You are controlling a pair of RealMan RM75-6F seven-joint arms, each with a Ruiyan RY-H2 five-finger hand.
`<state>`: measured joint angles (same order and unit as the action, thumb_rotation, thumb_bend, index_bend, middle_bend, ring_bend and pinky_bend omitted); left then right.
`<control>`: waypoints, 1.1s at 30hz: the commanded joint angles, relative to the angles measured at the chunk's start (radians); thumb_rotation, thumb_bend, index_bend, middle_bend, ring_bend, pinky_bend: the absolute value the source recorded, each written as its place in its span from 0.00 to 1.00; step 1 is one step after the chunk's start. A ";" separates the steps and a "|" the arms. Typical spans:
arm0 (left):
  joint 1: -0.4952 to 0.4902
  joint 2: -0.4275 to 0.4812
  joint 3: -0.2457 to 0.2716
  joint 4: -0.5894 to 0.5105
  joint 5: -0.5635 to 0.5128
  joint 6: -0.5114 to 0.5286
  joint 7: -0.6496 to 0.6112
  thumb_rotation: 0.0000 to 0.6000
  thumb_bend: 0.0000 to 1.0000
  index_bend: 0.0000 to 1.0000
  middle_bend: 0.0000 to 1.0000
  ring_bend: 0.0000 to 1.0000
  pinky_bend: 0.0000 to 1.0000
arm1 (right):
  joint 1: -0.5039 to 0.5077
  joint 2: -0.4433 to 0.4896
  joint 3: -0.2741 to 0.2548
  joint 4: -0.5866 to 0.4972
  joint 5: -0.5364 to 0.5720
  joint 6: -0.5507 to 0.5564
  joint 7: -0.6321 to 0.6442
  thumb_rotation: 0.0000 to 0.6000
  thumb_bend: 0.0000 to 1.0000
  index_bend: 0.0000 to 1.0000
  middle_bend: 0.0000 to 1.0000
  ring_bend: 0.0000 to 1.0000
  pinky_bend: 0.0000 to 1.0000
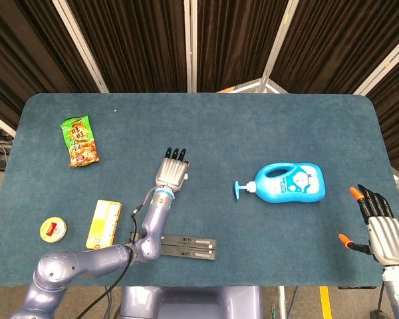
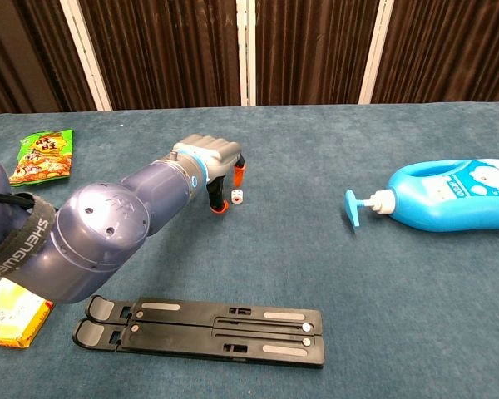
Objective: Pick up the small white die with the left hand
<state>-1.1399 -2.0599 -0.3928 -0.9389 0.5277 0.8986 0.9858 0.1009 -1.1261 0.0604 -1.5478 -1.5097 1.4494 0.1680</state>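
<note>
In the head view, the left hand (image 1: 172,174) sits over the middle of the blue table (image 1: 206,119), palm down with its fingers pointing to the far side. The die shows at its right edge. The right hand (image 1: 382,229) rests open and empty at the near right corner, well apart, beyond the blue pump bottle (image 1: 286,184).

In the chest view, the small white die (image 2: 238,197) shows on the cloth, just to the right of the left hand's orange fingertips (image 2: 239,169), which hang down beside it without clearly touching it. The hand's fingers are parted and hold nothing yet. Judged from this, the die lies just to the right of the fingertips, so the coming move is a short shift to the right and a pinch; the left hand is far nearer than the right.
</note>
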 commanded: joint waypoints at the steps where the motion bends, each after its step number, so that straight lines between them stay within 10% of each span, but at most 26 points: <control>1: -0.004 -0.005 0.001 0.009 -0.004 -0.005 -0.005 1.00 0.39 0.35 0.00 0.00 0.00 | 0.000 0.000 0.000 0.000 -0.002 0.001 0.002 1.00 0.08 0.00 0.00 0.00 0.00; 21: -0.026 -0.035 0.010 0.079 0.048 -0.040 -0.084 1.00 0.40 0.41 0.00 0.00 0.00 | 0.003 -0.006 -0.005 0.004 -0.002 -0.010 -0.003 1.00 0.08 0.00 0.00 0.00 0.00; 33: -0.001 -0.011 0.027 0.035 0.107 0.001 -0.121 1.00 0.53 0.66 0.00 0.00 0.00 | -0.002 0.001 -0.002 -0.003 -0.008 0.007 0.019 1.00 0.08 0.00 0.00 0.00 0.00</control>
<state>-1.1500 -2.0838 -0.3676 -0.8852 0.6218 0.8872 0.8758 0.0987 -1.1257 0.0584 -1.5504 -1.5178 1.4565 0.1868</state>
